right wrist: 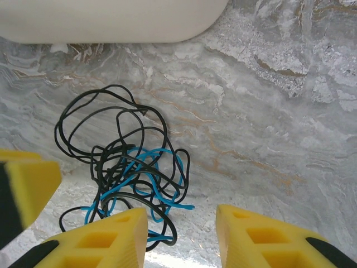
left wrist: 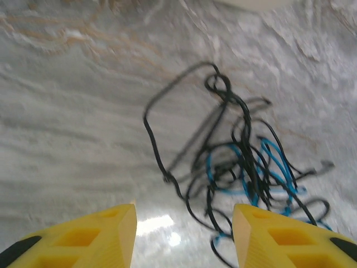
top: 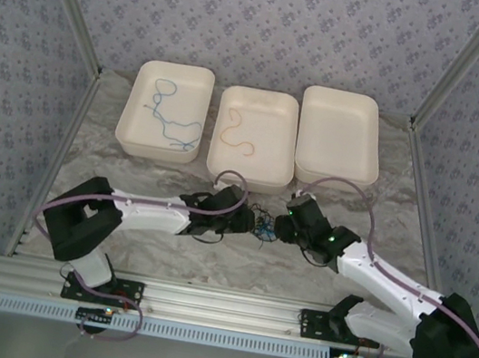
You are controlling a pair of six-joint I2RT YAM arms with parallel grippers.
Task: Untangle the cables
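A knot of black and blue cables [top: 261,224] lies on the marble table between my two grippers. In the left wrist view the tangle [left wrist: 245,167] sits ahead and to the right of my open left gripper [left wrist: 184,234], with a black loop running between the yellow fingers [left wrist: 111,231]. In the right wrist view the tangle [right wrist: 125,167] lies ahead and left of my open right gripper [right wrist: 181,237], partly under its left finger [right wrist: 109,237]. A blue cable [top: 169,117] lies loose in the left tray, and a yellow-tan cable [top: 235,137] in the middle tray.
Three white trays stand in a row at the back: left [top: 137,130], middle [top: 271,180], right [top: 339,131]. Patterned walls close in the table on three sides. A metal rail [top: 218,309] runs along the near edge.
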